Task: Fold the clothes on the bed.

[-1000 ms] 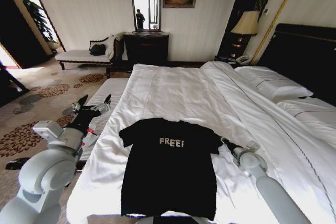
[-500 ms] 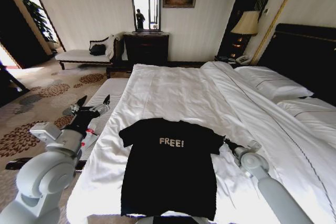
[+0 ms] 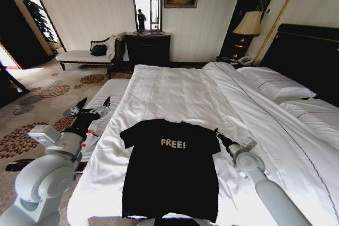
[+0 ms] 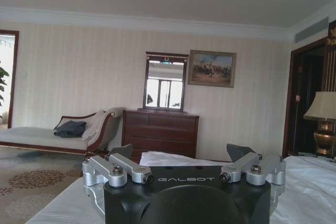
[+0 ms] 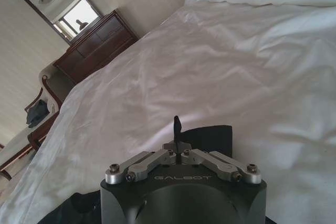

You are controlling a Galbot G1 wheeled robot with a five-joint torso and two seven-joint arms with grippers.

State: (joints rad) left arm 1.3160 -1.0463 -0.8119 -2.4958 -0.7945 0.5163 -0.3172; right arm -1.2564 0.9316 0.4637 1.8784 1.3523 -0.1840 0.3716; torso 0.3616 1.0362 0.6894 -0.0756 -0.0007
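Right gripper (image 3: 216, 132) is moving, raised above the white duvet at the edge of the black T-shirt's (image 3: 169, 168) sleeve, at about 3 o'clock from the "FREE!" lettering. Its fingers (image 5: 177, 127) are pressed together into one thin dark blade with no gap between them, and the right wrist view shows the sleeve's black fabric just beside and under the tips; whether any cloth is pinched there cannot be told.

The T-shirt lies flat, face up, on the near end of the bed (image 3: 180, 91), its collar toward 12 o'clock and its hem toward 6 o'clock at the mattress edge.

Off the bed, at about 9 o'clock from the shirt, the left gripper (image 3: 93, 102) is held in the air above the white bench (image 3: 108, 91), its two dark fingers (image 4: 239, 151) spread wide and holding nothing.
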